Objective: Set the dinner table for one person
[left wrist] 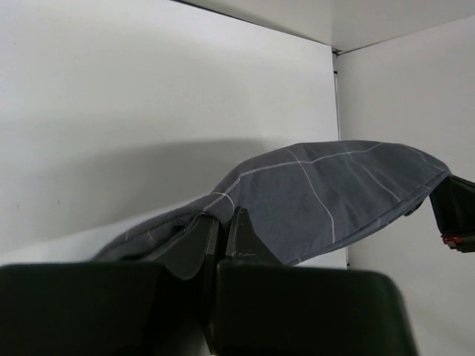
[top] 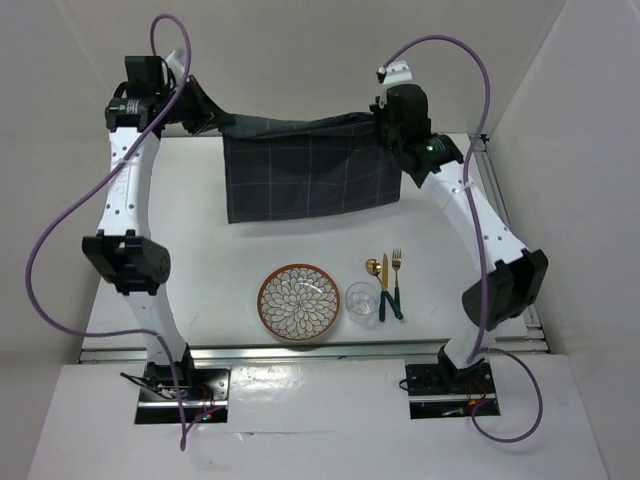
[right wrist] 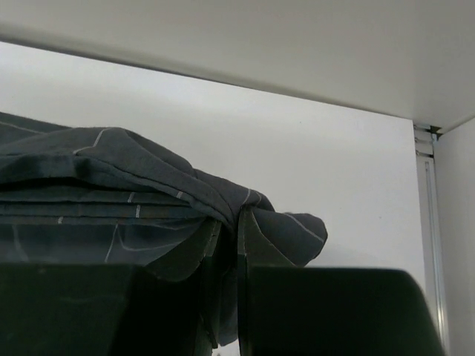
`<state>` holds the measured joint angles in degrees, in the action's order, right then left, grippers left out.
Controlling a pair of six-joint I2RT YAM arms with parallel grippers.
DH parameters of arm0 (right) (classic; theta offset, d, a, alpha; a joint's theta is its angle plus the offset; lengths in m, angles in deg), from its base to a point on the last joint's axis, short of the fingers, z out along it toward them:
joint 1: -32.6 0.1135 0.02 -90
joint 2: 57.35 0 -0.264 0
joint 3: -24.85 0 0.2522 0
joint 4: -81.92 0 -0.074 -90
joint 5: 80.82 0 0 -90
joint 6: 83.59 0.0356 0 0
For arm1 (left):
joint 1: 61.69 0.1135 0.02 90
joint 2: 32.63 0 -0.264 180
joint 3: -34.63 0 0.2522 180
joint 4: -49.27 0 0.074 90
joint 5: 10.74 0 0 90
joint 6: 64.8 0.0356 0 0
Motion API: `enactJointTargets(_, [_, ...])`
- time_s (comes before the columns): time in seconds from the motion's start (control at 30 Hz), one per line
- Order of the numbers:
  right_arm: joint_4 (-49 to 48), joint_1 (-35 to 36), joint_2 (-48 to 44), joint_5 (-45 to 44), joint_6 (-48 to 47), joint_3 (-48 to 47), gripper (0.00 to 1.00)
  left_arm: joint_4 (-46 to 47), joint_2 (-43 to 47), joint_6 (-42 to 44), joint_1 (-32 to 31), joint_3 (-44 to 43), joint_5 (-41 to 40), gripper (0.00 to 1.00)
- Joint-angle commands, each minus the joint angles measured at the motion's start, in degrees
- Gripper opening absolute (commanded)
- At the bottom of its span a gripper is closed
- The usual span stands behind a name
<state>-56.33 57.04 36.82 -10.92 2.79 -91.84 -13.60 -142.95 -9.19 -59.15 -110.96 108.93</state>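
A dark grey checked cloth [top: 310,175] hangs stretched between my two grippers above the far half of the white dinner table [top: 200,260]. My left gripper [top: 215,118] is shut on its left top corner; the wrist view shows the cloth [left wrist: 334,189] pinched between the fingers [left wrist: 223,222]. My right gripper [top: 385,125] is shut on its right top corner, with cloth [right wrist: 111,178] bunched at the jaws [right wrist: 230,222]. Near the front edge lie a patterned plate [top: 298,301], a glass [top: 362,301], and a gold spoon [top: 377,285] and fork [top: 396,282] with dark green handles.
Silver rails run along the table's front edge [top: 300,350] and right side [top: 490,170]. White walls enclose the table on the left, back and right. The arm bases [top: 180,385] [top: 450,385] are bolted at the near edge.
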Motion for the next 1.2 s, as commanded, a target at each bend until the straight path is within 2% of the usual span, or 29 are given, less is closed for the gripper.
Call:
enactJointTargets(0.0, [-6.63, -2.82, 2.59, 3.39, -1.22, -7.78, 0.00, 1.11, -4.01, 2.31, 0.27, -7.37, 1.96, 0.00])
enactJointTargets(0.13, [-6.11, -4.75, 8.39, 4.54, -1.74, -15.62, 0.00, 6.81, -7.36, -0.66, 0.88, -9.49, 5.65, 0.00])
enactJointTargets(0.27, [-6.81, -5.29, 10.24, 6.03, -1.74, -16.42, 0.00, 8.40, -9.56, -1.82, 1.93, -10.48, 8.03, 0.00])
enactJointTargets(0.37, [-8.55, -5.29, 8.06, 7.08, -0.52, -9.06, 0.00, 11.74, -4.84, -1.82, 1.94, 0.23, 8.03, 0.00])
enactJointTargets(0.57, [-12.34, -3.63, -0.81, 10.25, 4.40, 17.65, 0.00, 14.03, 3.09, 3.53, 1.94, 27.47, 6.98, 0.00])
enactJointTargets(0.6, [-11.82, -3.62, -1.70, 11.65, 5.19, 20.47, 0.06, 14.03, 4.05, 4.50, 1.94, 30.64, 6.37, 0.12])
enactJointTargets(0.63, [-11.21, -2.66, -2.32, 12.70, 5.98, 25.45, 0.19, 13.08, 6.33, 5.29, 1.94, 36.32, 4.28, 0.25])
enactJointTargets(0.67, [-10.68, -2.13, -3.11, 13.32, 7.38, 27.85, 0.37, 13.07, 7.57, 5.91, 2.46, 39.08, 3.04, 0.44])
enactJointTargets(0.7, [-9.19, -0.73, -4.77, 13.94, 7.40, 29.88, 0.64, 12.54, 8.71, 6.70, 2.46, 41.28, 1.98, 0.64])
enactJointTargets(0.73, [-8.48, 0.15, -5.66, 12.73, 8.53, 33.55, 0.74, 12.02, 10.46, 6.71, 2.99, 43.74, 1.36, 0.93])
enactJointTargets(0.77, [-7.87, 0.68, -7.75, 12.02, 10.11, 34.98, 0.83, 10.88, 10.48, 8.53, 2.99, 43.76, 1.35, 1.00])
enactJointTargets(0.83, [-6.63, 0.69, -9.70, 12.71, 11.43, 36.66, 0.92, 6.84, 11.01, 9.08, 2.99, 43.07, 0.56, 1.00])
enactJointTargets(0.97, [-7.16, 0.69, -11.99, 13.95, 12.58, 38.07, 0.98, 6.91, 12.15, 9.08, 2.99, 42.45, -5.92, 0.97])
enactJointTargets(1.03, [-6.55, -0.54, -8.33, 14.55, 13.54, 35.71, 0.92, 6.91, 10.15, 8.46, 1.68, 40.96, -8.30, 0.65])
enactJointTargets(1.07, [-5.50, -0.54, -6.21, 15.52, 14.16, 31.61, 0.86, 7.52, 8.82, 8.46, 1.06, 39.21, -10.49, 0.47])
enactJointTargets(1.1, [-4.27, -1.50, -1.23, 16.22, 15.30, 29.05, 0.66, 6.92, 7.16, 7.86, -0.25, 37.71, -11.47, 0.05])
enactJointTargets(1.13, [-2.78, -2.29, 1.51, 16.23, 16.09, 26.41, 0.51, 6.22, 3.22, 6.89, -0.96, 36.22, -12.09, 0.00])
enactJointTargets(1.17, [0.28, -2.30, 4.15, 16.23, 16.88, 23.86, 0.35, 6.21, 1.27, 6.27, -1.57, 35.07, -12.09, 0.00])
